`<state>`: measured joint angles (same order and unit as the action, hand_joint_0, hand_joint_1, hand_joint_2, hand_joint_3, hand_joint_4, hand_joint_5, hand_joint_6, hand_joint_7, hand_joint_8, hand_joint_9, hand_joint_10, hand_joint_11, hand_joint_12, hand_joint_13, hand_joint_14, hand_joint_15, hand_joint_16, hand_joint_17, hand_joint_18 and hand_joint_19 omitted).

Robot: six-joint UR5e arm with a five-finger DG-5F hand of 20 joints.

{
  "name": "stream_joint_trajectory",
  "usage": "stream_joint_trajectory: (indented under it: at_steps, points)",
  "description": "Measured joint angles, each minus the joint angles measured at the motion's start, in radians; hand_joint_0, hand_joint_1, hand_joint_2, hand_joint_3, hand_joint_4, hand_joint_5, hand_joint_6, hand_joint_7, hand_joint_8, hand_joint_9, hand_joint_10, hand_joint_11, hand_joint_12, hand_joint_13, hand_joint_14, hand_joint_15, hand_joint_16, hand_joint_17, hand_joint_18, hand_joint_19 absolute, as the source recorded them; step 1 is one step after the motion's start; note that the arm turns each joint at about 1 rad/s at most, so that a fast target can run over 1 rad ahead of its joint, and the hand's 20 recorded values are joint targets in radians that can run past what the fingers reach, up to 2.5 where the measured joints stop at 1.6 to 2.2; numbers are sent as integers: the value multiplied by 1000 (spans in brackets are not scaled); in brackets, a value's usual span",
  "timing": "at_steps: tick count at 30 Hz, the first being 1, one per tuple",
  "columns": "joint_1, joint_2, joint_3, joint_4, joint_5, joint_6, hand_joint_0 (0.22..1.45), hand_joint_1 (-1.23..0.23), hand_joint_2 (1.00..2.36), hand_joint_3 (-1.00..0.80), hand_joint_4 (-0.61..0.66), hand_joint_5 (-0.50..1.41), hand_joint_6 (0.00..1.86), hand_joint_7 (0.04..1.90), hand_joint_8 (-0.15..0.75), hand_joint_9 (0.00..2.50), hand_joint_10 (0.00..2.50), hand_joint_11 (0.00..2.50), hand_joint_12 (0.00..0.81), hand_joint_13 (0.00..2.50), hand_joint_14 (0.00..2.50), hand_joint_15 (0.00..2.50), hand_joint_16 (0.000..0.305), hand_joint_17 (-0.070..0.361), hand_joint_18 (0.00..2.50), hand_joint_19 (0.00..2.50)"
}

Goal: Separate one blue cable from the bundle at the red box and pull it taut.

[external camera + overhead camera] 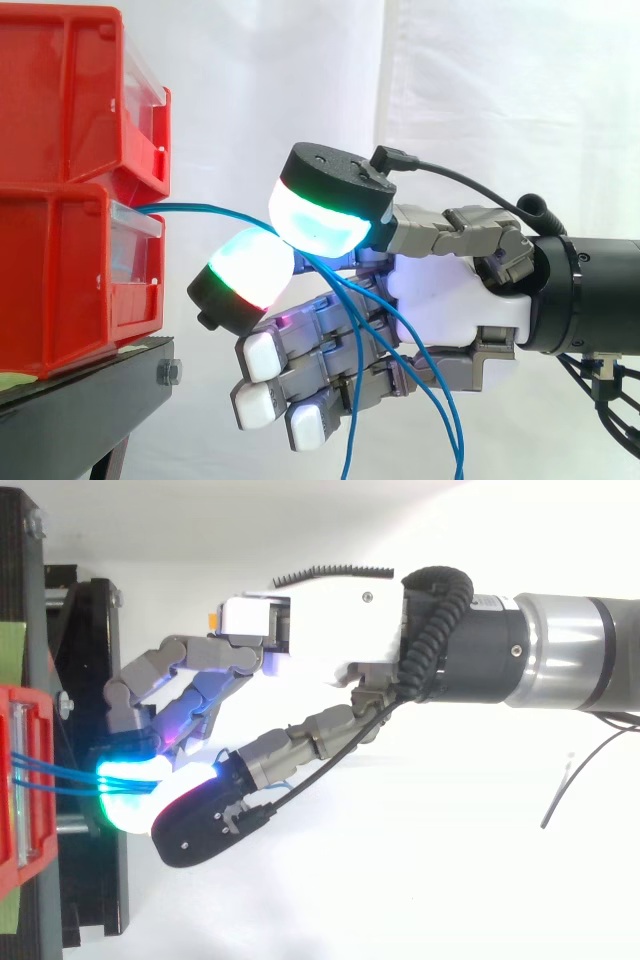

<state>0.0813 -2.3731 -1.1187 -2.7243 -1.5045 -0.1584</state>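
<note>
side view: level, close beside the work, arm (590, 295) enters from right | top view: looks straight down, equally close | shared: hand (450, 300), blue cables (200, 209), red bins (60, 100) (left edge in both)

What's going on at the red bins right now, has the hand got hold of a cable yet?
The robot's hand is close to the lower red bin. Two of its glowing fingertips are closed together on blue cable coming out of the bin's front. I cannot tell whether they pinch one strand or several. The short span between bin and fingertips bows slightly. More blue strands hang loose down past the palm.
</note>
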Motion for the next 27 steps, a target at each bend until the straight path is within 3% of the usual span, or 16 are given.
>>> stream_joint_trajectory:
  at_steps: [3,12,20,27]
  points:
    - [0,0,0,0,-2,-3,557,-633,1000,-500,141,-193,848,1002,302,808,21,759,370,745,23,582,53,119,679,730]
    - [0,0,2,0,-3,-6,576,-488,1000,-500,131,-170,828,1038,305,859,21,752,367,765,21,591,52,117,682,737]
    - [-1,0,3,-1,-5,-6,586,-647,1016,-217,106,-167,838,1085,301,864,21,779,366,769,23,600,51,115,692,743]
    - [-3,0,3,-2,-6,-6,600,-753,1018,-164,93,-182,859,1059,303,844,23,830,370,755,22,601,52,118,698,729]
